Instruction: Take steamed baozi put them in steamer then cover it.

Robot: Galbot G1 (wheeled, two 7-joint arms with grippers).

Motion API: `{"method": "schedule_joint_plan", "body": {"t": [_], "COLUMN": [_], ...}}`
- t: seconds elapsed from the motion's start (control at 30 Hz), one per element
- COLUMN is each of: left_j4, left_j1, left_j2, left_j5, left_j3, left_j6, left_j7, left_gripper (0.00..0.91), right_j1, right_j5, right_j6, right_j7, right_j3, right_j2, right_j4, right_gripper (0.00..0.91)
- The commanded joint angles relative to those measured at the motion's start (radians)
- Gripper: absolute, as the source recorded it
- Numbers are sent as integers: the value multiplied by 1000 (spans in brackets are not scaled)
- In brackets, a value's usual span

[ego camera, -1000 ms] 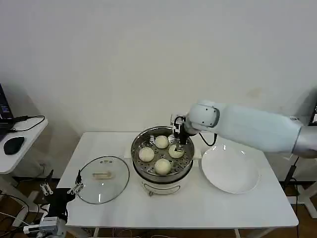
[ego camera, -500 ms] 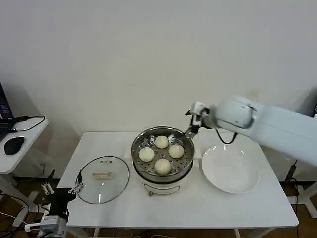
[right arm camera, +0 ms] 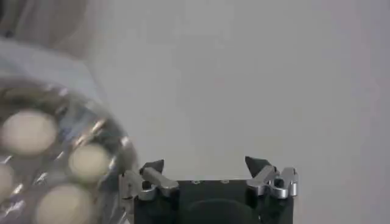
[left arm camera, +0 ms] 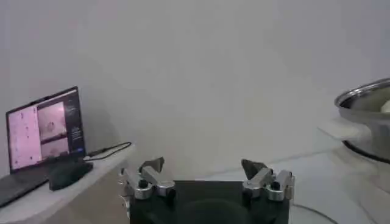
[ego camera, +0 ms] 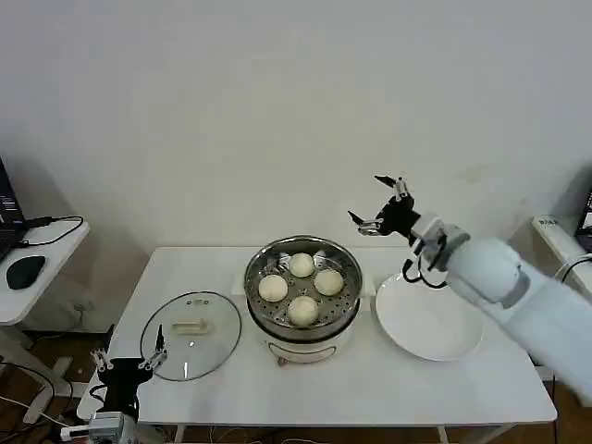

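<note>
Four baozi (ego camera: 302, 289), one steamer (ego camera: 302, 319), one cover (ego camera: 191, 334), seemingly one plate (ego camera: 430, 321)

The head camera looks down over the table (ego camera: 444, 388), while both wrist cameras, looking past their fingers, share the steamer (ego camera: 302, 289)

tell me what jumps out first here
The steamer at the table's centre, uncovered, with four baozi on its tray. The right gripper hangs open in the air above and right of it, over the empty plate. The cover lies flat left of the steamer.
</note>
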Motion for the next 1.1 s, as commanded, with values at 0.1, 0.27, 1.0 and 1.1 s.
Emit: {"method": "schedule_joint_plan", "body": {"t": [0.1,0.27,1.0,1.1], "left_j4": [29,80,356,382], "left_j1": [-3,-19,-227,-256], "left_j2": [-2,15,145,150], "left_j5": [156,335,1081,1088], "left_j3": [6,-19,71,97], "left_j6": [-28,33,39,38], "left_j7": [-18,-35,231,238], "left_gripper": [907,907,907,907], "right_j1": [-940,-1094,-1278,-1273], "right_j5": [-198,-16,24,25], "right_j6": [505,550,427,416], "right_j7": [-151,-255,-249,-243], "right_j3": [1145,1204,1212,1213], "right_j2": [571,636,734,735], "right_j4": [-58,-55,61,72], "right_gripper": [907,907,907,907]}}
